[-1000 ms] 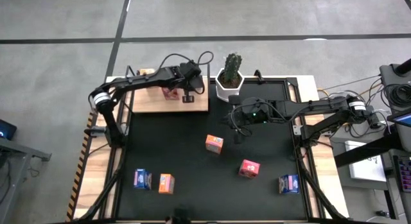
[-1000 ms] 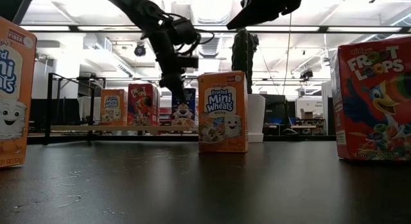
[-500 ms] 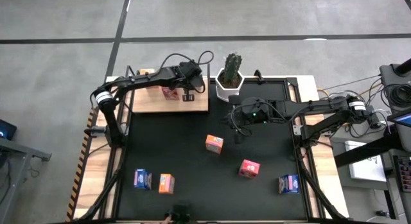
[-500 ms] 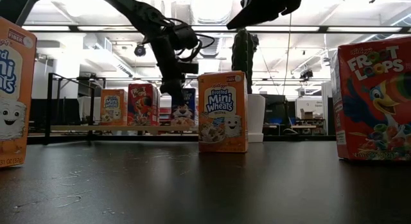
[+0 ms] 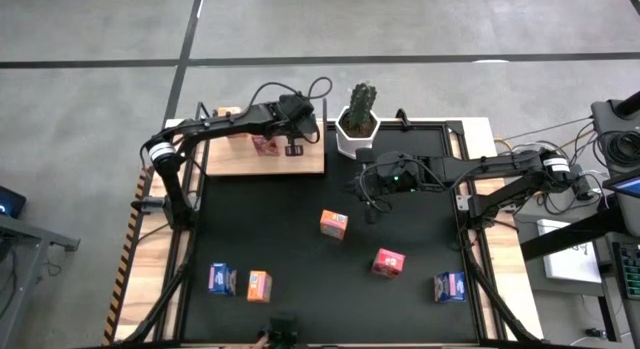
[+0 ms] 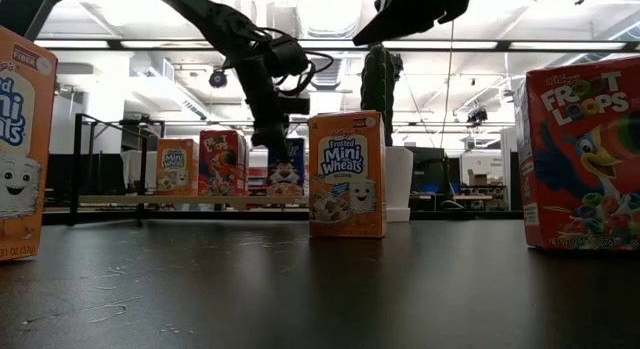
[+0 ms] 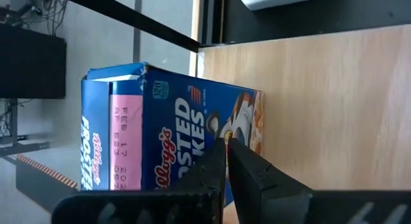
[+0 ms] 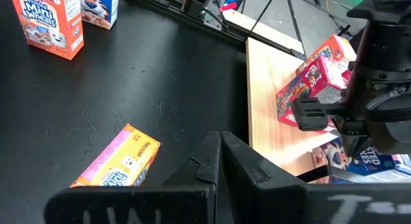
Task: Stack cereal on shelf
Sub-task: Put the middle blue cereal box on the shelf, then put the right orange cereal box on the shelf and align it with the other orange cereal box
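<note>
Left gripper (image 6: 270, 141) is right at the top of the blue cereal box (image 7: 173, 144); jaws clenched, nothing held. That box stands on the shelf (image 5: 310, 161) beside a pink-red box (image 6: 222, 162). Right gripper (image 5: 371, 215) is parked mid-mat, clenched, empty.

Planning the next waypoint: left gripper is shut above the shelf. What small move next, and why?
Probably lift the shut left gripper clear of the blue cardboard cereal box standing on the light-wood shelf board; nothing shows between its fingers, and five boxes wait on the black mat.
</note>
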Available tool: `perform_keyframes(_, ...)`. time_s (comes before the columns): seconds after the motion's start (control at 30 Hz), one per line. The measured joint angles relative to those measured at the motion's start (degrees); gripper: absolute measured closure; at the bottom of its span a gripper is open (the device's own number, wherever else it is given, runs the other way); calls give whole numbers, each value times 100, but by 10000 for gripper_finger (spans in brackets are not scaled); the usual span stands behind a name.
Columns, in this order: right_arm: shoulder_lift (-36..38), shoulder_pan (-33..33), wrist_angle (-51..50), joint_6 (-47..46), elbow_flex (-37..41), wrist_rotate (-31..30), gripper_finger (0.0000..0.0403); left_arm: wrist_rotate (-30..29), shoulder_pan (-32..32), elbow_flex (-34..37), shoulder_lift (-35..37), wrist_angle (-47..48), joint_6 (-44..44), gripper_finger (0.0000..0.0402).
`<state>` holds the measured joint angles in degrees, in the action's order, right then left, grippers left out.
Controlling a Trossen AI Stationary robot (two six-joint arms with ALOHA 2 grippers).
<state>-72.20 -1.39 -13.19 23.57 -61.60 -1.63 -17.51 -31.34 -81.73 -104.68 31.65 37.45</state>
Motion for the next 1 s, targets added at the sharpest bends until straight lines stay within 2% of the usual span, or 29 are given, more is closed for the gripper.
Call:
perform_keyframes(0.6, 0, 0, -10, -15, 0, 0, 394, 0, -2, 0, 7, -15, -81, 401)
perform_keyframes(1.0, 0, 2, -25, -147, 0, 3, 394, 6, 407, 2, 380, 286, -360, 401)
